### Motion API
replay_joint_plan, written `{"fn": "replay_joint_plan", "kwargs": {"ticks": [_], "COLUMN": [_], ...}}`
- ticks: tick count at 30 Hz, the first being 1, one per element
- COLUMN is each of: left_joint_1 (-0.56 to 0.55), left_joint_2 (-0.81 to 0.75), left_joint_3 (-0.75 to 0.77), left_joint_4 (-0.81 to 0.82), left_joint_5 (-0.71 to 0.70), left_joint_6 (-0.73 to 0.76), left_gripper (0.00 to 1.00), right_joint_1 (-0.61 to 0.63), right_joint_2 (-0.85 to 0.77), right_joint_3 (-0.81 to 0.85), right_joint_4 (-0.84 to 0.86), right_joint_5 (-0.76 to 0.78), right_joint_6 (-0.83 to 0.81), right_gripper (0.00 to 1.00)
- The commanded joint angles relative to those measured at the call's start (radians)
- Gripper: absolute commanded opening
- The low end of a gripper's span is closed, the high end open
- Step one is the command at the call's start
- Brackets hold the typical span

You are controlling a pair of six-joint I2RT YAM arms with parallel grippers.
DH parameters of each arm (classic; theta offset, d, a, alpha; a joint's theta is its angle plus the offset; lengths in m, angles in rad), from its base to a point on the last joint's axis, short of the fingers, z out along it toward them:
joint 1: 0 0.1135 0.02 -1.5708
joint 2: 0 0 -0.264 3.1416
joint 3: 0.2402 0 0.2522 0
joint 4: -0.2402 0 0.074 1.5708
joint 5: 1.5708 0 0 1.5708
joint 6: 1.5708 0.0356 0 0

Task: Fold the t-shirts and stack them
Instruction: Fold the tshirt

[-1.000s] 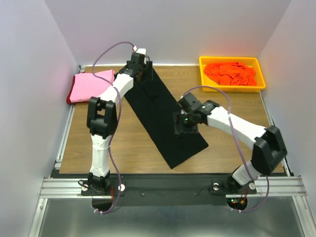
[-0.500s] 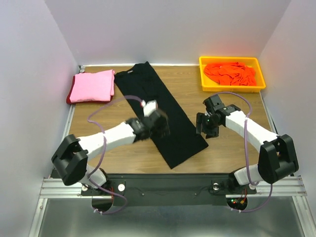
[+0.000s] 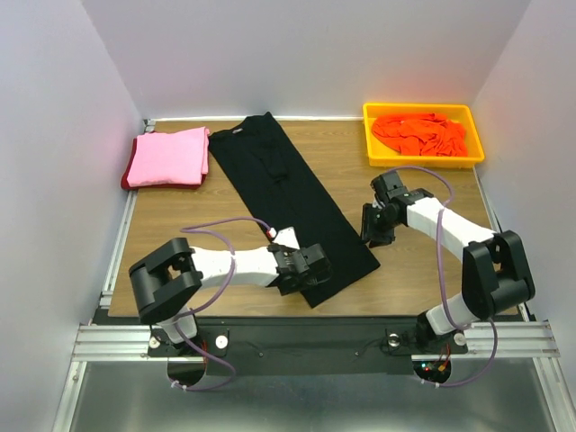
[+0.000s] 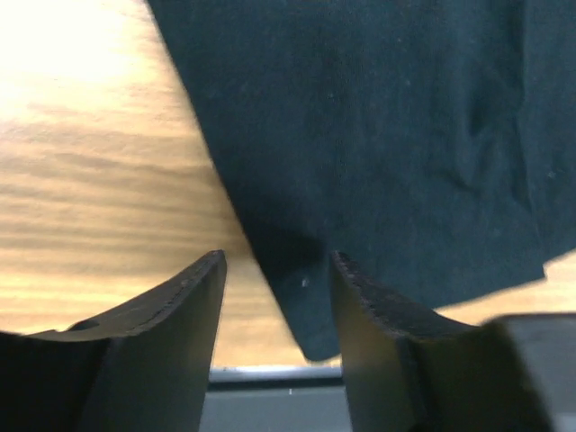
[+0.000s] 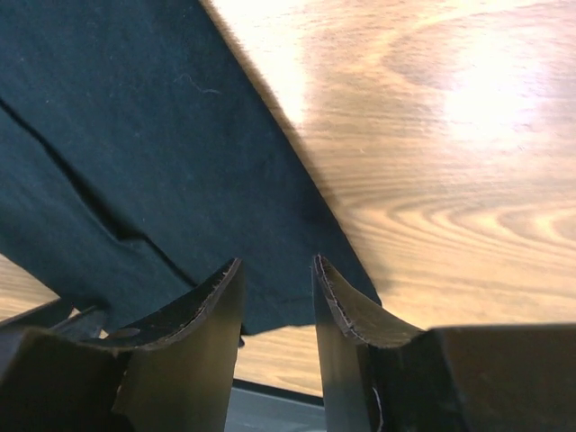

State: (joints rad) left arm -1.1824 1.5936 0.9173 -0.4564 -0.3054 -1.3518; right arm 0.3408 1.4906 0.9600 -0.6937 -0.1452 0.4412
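The black shirt (image 3: 288, 193) lies flat on the desk (image 3: 180, 225) as a long narrow strip, running slantwise from the far edge near the middle down toward the near edge. The left end effector (image 3: 310, 267) is low over the strip's near corner, its fingers (image 4: 180, 315) apart, with the cloth's left edge and corner showing in the gap between them. The right end effector (image 3: 374, 229) sits at the strip's right edge close to the near right corner, fingers (image 5: 211, 306) apart and just inside that edge, with nothing held. At the far left a folded pink shirt (image 3: 166, 155) rests on a dark red shirt (image 3: 124, 182). Crumpled orange shirts (image 3: 420, 133) fill the yellow tray (image 3: 418, 109) at the far right.
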Motion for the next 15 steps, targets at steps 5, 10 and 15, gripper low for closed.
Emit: {"fn": "replay_joint_plan", "kwargs": {"ticks": [5, 10, 15], "left_joint_1": [-0.006, -0.005, -0.013], "left_joint_2": [0.077, 0.081, 0.098], "left_joint_3": [0.011, -0.041, -0.057], "left_joint_4": [-0.038, -0.036, -0.039], "left_joint_5": [0.014, 0.046, 0.065], "left_joint_6": [0.019, 0.046, 0.086], "left_gripper": [0.47, 0.40, 0.33], "right_joint_1": [0.000, -0.005, -0.034], "right_joint_2": [0.051, 0.069, 0.063], "right_joint_3": [-0.049, -0.101, -0.136], "right_joint_4": [0.086, 0.108, 0.118], "right_joint_5": [0.004, 0.082, 0.139], "right_joint_6": [0.013, 0.022, 0.044], "right_gripper": [0.41, 0.41, 0.40]}}
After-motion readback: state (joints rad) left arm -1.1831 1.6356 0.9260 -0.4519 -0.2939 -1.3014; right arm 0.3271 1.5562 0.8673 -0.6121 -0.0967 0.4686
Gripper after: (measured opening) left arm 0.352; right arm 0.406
